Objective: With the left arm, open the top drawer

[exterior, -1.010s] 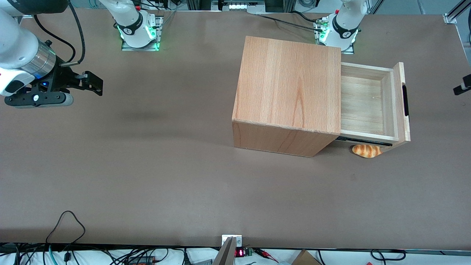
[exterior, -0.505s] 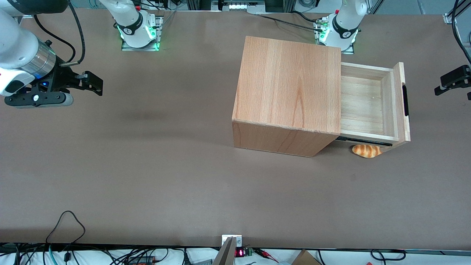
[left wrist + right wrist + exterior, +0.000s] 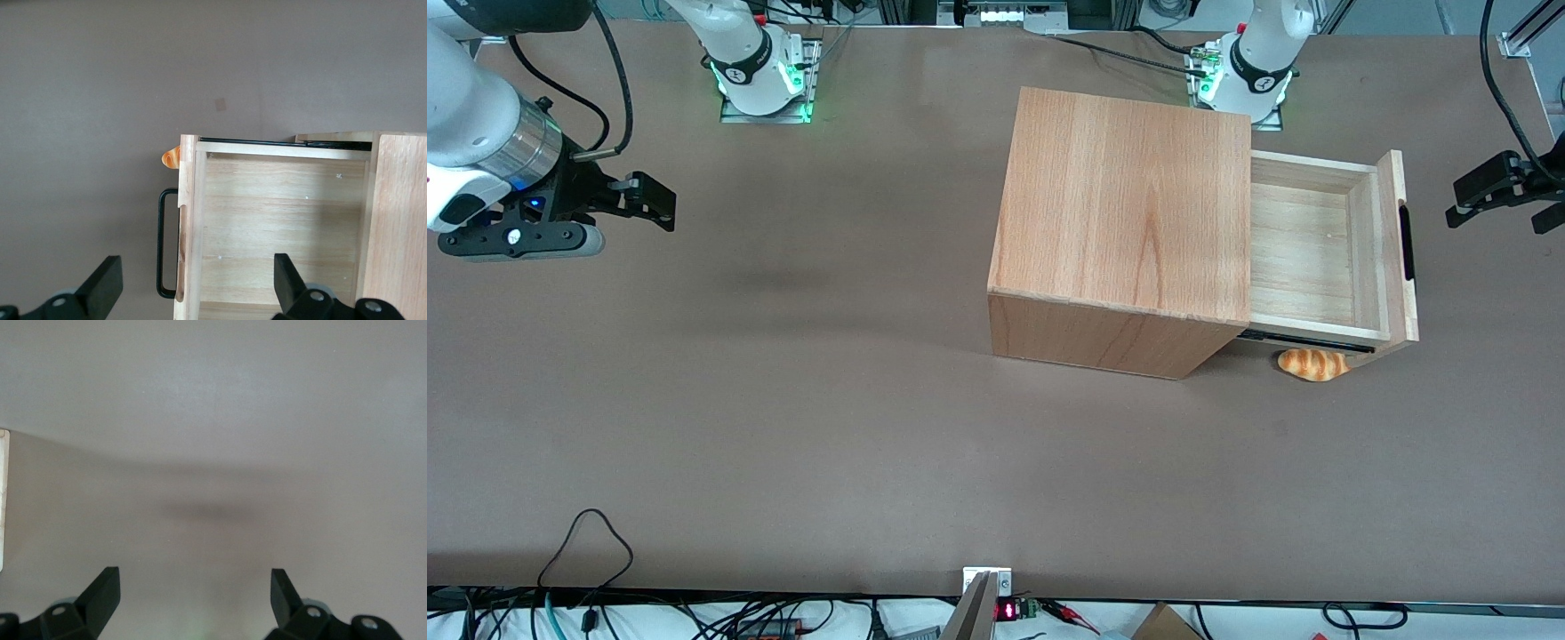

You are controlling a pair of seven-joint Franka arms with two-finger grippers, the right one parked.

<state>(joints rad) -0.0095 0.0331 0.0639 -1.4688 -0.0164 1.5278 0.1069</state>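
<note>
The top drawer [image 3: 1320,242] stands pulled out of the cabinet [image 3: 1125,227]. The left arm's tool [image 3: 1498,191] hangs released, fingers spread, near the handle [image 3: 1406,240], not touching it.

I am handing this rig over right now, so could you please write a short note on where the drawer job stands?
Gripper: the black two-finger left gripper is open, holds nothing, and hovers above the table in front of the drawer, apart from its handle.
Things: the shallow light-wood top drawer stands pulled well out of the big plain wooden cabinet; its slim black bar handle is free. A small golden bread roll lies on the table beside the drawer front.
Done: drawer open.
Left: seemingly nothing.
</note>
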